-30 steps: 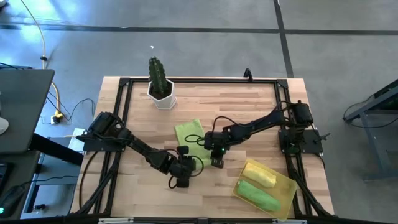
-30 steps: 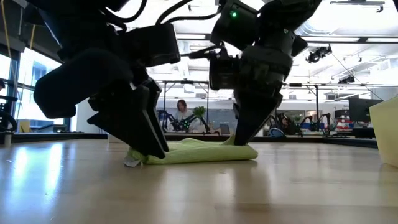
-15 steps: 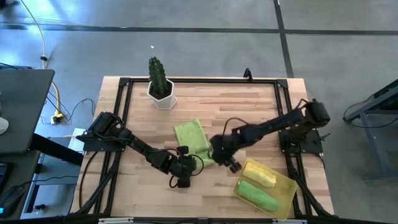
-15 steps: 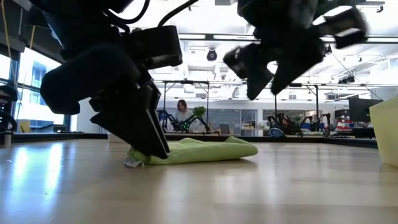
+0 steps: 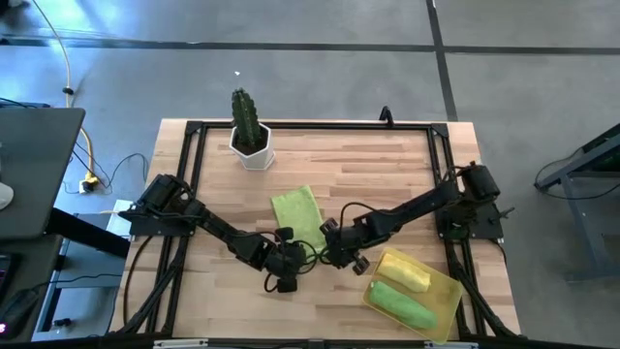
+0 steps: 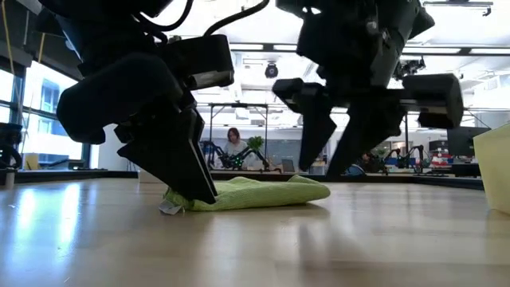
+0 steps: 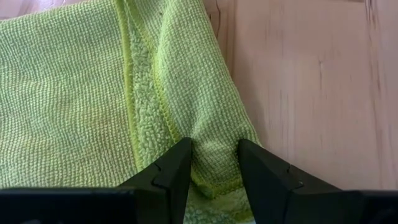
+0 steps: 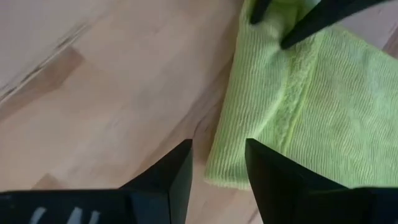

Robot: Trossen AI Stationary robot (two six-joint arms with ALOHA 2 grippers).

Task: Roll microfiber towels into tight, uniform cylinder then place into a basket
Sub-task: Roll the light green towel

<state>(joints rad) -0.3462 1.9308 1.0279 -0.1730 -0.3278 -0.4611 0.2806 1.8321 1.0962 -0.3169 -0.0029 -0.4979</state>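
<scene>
A lime green towel (image 5: 296, 210) lies on the wooden table, its near part folded over into a thick hem (image 6: 255, 191). My left gripper (image 5: 300, 256) is shut on that fold at the towel's near edge. My right gripper (image 5: 336, 252) is open just to the right of it, its fingers astride the towel's near right corner (image 8: 225, 174). The yellow basket (image 5: 452, 291) at the near right holds a rolled yellow towel (image 5: 405, 272) and a rolled green towel (image 5: 402, 303). My left gripper pinches the towel's folded-over near edge (image 7: 214, 146) between its two fingers, several layers thick. The fingers (image 6: 187, 171) slant down from the table's near left side. The fold rests on the table under them. My right gripper: I cannot tell whether its fingers (image 6: 315, 155) touch the towel.
A white hexagonal pot with a cactus (image 5: 250, 141) stands at the far left of the table. Black frame rails (image 5: 310, 126) run along the table's edges. Bare wood shows at the far right (image 5: 387, 165). The basket's wall (image 6: 494, 167) shows at the right of the low view.
My right gripper has lifted off the towel's right end, swung up and toward the table's right edge, then come back down at the towel's near right corner, turned about. The towel's right end has sprung up rounder. My left gripper has kept its hold.
</scene>
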